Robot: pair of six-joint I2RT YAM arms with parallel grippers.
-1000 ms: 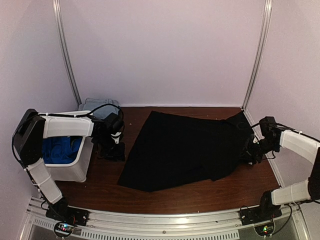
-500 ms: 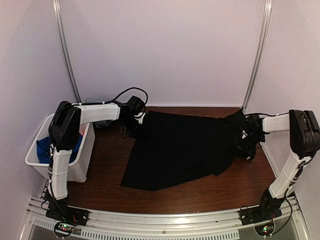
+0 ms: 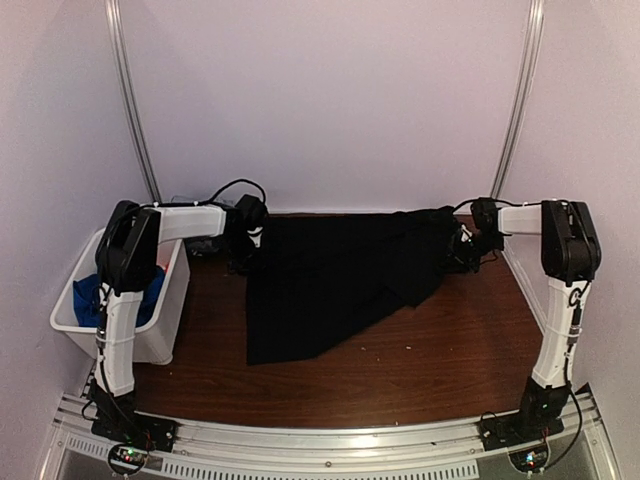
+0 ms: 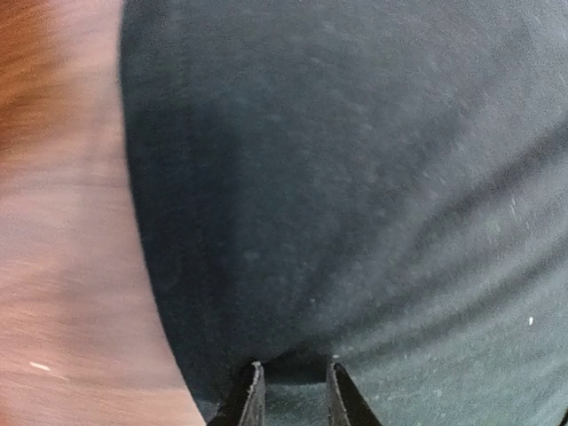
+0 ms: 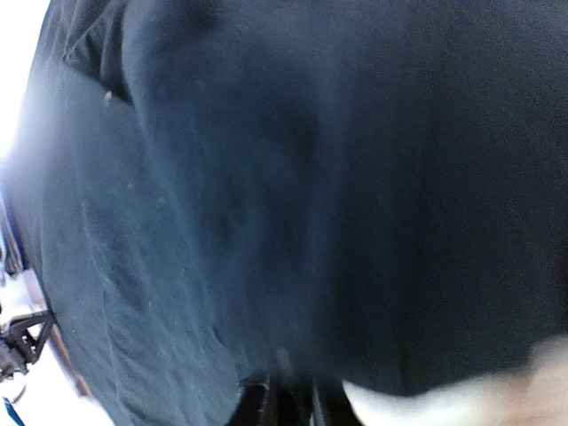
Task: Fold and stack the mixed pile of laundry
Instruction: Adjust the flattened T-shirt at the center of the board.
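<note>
Top view: the black cloth (image 3: 340,275) lies on the bench (image 3: 430,370), its long axis running left to right. The left tool (image 3: 250,236) is at its far-left corner and the right tool (image 3: 462,248) at its far-right.
Left wrist: that tool pinches the cloth's edge.
Right wrist: cloth fills the view, and I cannot tell whether this tool grips.

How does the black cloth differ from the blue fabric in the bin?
The black cloth lies spread on the table; blue fabric sits bunched in the white bin. The black cloth shows large; blue fabric only a small patch. The left gripper and right gripper are at the black cloth's far corners; blue fabric is untouched. Both are unfolded.
</note>
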